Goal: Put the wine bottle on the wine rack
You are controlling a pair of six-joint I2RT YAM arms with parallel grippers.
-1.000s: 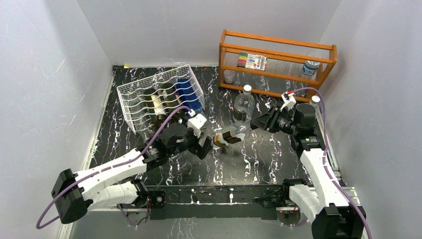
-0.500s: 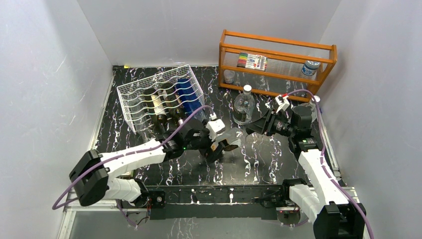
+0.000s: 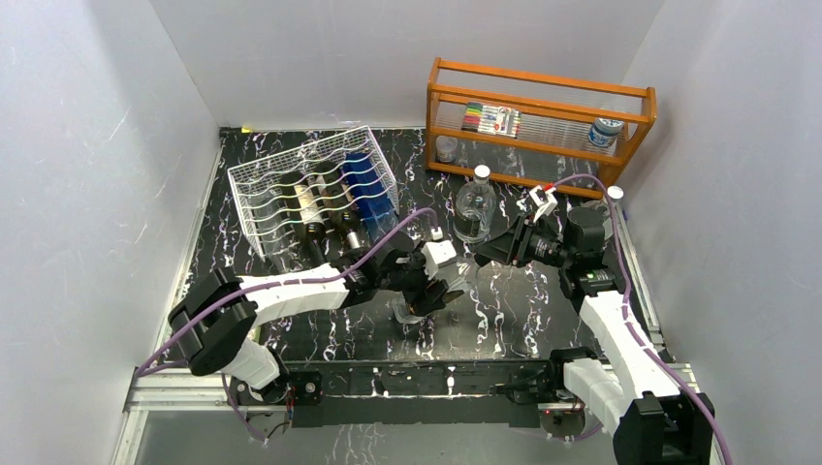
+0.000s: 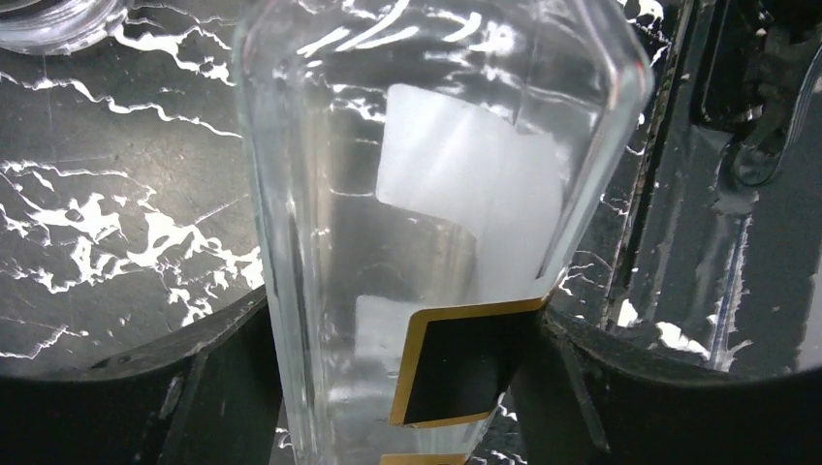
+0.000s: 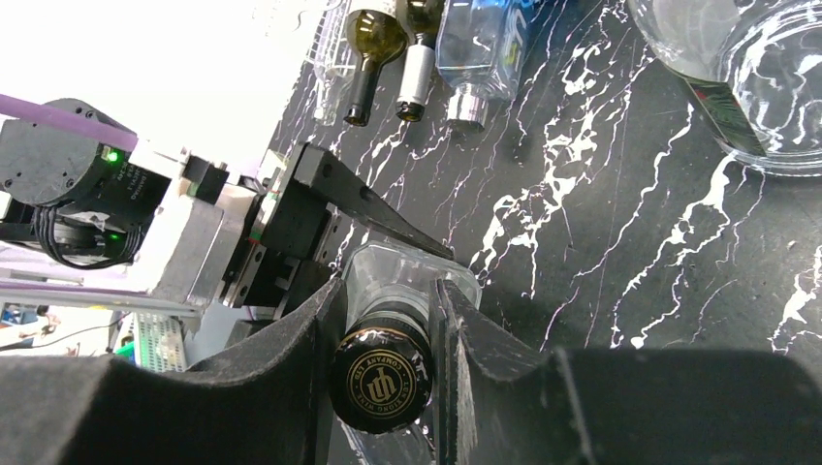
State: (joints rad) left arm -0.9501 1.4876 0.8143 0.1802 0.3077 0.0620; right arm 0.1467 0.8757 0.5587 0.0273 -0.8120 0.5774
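Note:
A clear glass wine bottle (image 3: 454, 278) with a black and gold label hangs above the table's middle, between both arms. My right gripper (image 5: 388, 302) is shut on its neck just below the black cap (image 5: 381, 380). My left gripper (image 4: 407, 383) has its jaws pressed against both sides of the wine bottle's (image 4: 436, 194) body near the label. From above, the left gripper (image 3: 423, 298) sits at the lower end and the right gripper (image 3: 482, 255) at the upper end. The white wire wine rack (image 3: 291, 157) stands at the back left, holding several bottles.
An orange wooden shelf (image 3: 539, 114) with markers and a jar stands at the back right. A round clear bottle (image 3: 475, 208) stands just behind the grippers, also seen as a glass body (image 5: 766, 77). A small white-capped bottle (image 3: 613, 195) stands by the right wall.
My left arm swung right and forward under the bottle, and its jaws closed from wide open onto the bottle's body. The right gripper kept its hold on the neck and shifted slightly.

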